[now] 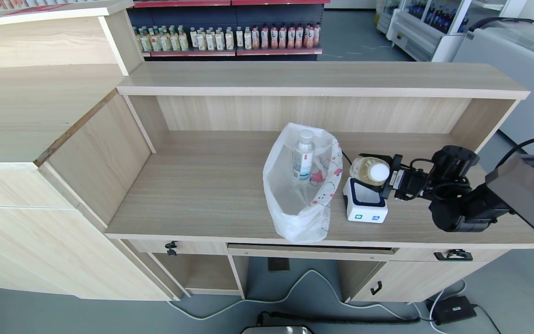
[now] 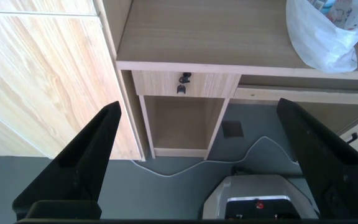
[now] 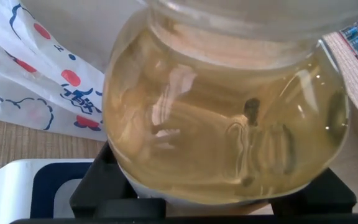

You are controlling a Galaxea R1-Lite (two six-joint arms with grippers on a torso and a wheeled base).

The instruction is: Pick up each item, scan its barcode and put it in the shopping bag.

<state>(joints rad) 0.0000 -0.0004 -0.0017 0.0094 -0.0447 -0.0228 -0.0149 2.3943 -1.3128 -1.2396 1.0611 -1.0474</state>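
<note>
Over the scanner (image 1: pixel 364 206), the right gripper (image 1: pixel 378 175) held a round bottle (image 1: pixel 366 169) of yellowish liquid, white cap up, jaws clamped on its body. Just beside the scanner, on the tabletop (image 1: pixel 202 195), the white shopping bag (image 1: pixel 295 208) stood open with a clear bottle (image 1: pixel 303 160) upright inside. The left gripper (image 2: pixel 199 106) hung beyond the tabletop's front edge, over the floor, jaws wide apart.
</note>
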